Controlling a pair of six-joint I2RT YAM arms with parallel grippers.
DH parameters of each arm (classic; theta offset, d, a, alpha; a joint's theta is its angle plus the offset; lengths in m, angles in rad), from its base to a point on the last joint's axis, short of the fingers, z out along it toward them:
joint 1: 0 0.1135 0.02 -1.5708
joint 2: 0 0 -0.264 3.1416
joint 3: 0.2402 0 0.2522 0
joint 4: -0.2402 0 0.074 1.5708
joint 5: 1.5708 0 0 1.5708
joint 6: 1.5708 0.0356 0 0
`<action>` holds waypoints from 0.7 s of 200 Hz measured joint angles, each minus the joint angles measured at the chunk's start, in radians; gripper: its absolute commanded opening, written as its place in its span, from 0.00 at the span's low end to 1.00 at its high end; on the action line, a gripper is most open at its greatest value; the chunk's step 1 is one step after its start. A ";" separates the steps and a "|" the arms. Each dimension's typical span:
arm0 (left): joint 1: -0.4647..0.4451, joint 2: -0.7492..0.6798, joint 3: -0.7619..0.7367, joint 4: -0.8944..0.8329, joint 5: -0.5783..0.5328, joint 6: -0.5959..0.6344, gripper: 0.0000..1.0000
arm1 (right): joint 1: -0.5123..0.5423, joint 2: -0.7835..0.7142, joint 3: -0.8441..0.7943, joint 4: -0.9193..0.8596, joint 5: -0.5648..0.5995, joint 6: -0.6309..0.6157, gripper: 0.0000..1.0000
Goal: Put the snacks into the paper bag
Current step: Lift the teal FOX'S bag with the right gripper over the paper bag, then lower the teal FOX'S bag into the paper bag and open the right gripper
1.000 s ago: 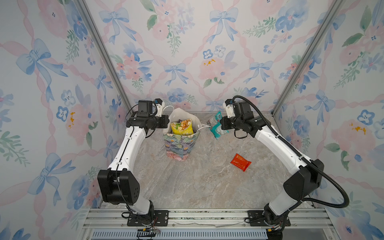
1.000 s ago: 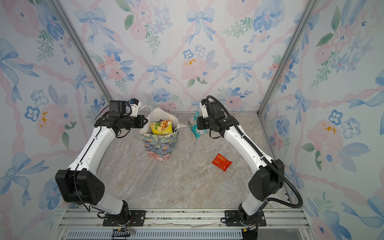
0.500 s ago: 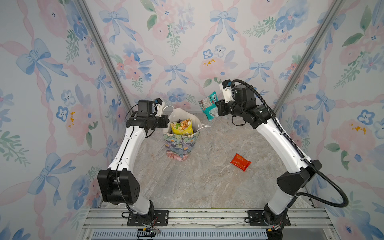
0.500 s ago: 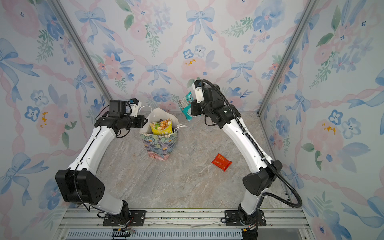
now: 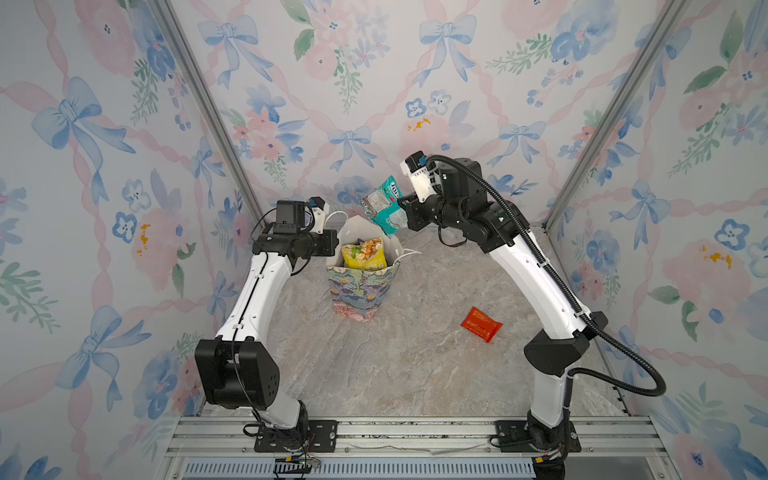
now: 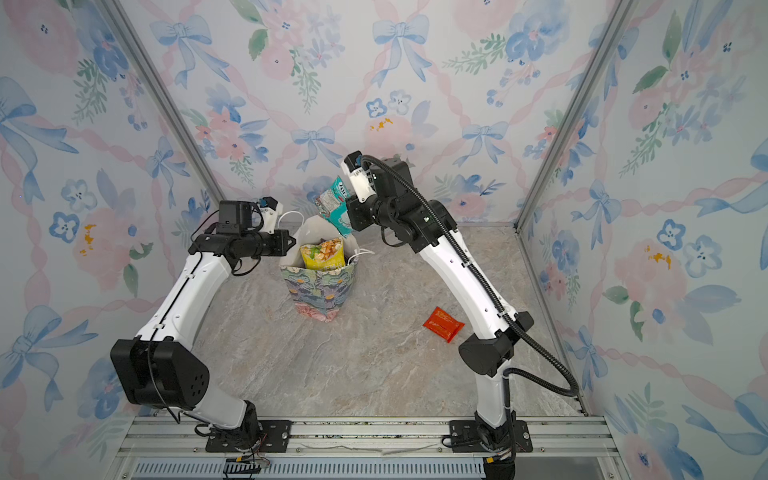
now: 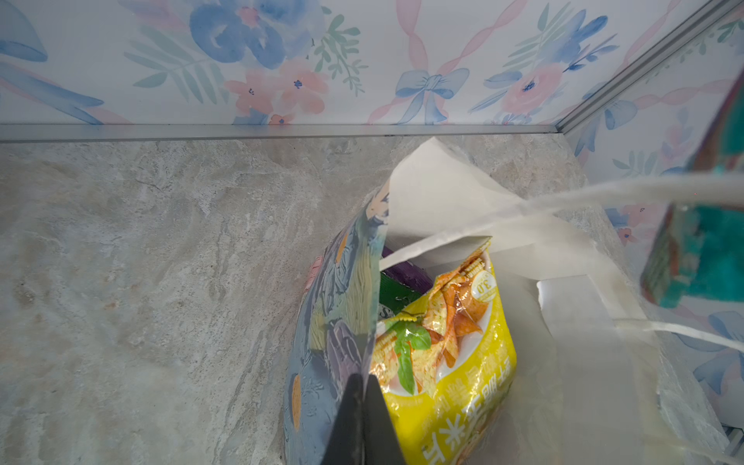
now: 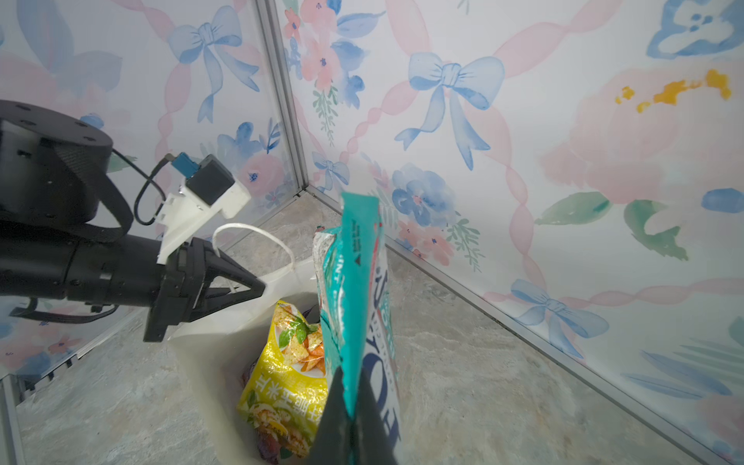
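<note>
The floral paper bag [image 5: 361,291] [image 6: 318,291] stands upright at the back of the table with a yellow snack packet [image 5: 365,254] [image 7: 443,362] sticking out of it. Purple [image 7: 406,273] and green [image 7: 396,298] packets lie beneath it. My left gripper [image 7: 364,386] [image 5: 332,245] is shut on the bag's left rim [image 7: 374,314]. My right gripper [image 8: 350,386] [image 5: 405,212] is shut on a teal packet [image 8: 358,282] [image 5: 384,205] [image 6: 334,205], which hangs in the air just above the bag's far right edge. A small red-orange packet [image 5: 481,324] [image 6: 443,324] lies flat on the table to the right.
Floral walls with metal corner posts [image 5: 208,112] [image 5: 598,124] close in the back and both sides. The bag stands close to the back wall. A white cord handle [image 8: 257,237] arches over the bag by the left gripper. A metal rail [image 5: 374,432] runs along the front.
My right gripper has lifted the teal packet off the table beside the bag and carried it up and left, toward the bag's opening. The left arm and the bag have not moved.
</note>
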 measured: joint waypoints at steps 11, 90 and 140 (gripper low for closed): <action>0.000 0.000 0.000 0.000 0.000 0.000 0.00 | 0.018 0.001 0.000 -0.014 -0.008 -0.010 0.00; 0.000 0.000 0.000 0.000 0.000 0.000 0.00 | 0.053 0.062 -0.009 -0.106 -0.081 -0.060 0.00; 0.000 0.000 0.000 0.000 0.000 0.000 0.00 | 0.053 0.113 0.002 -0.156 -0.127 -0.095 0.00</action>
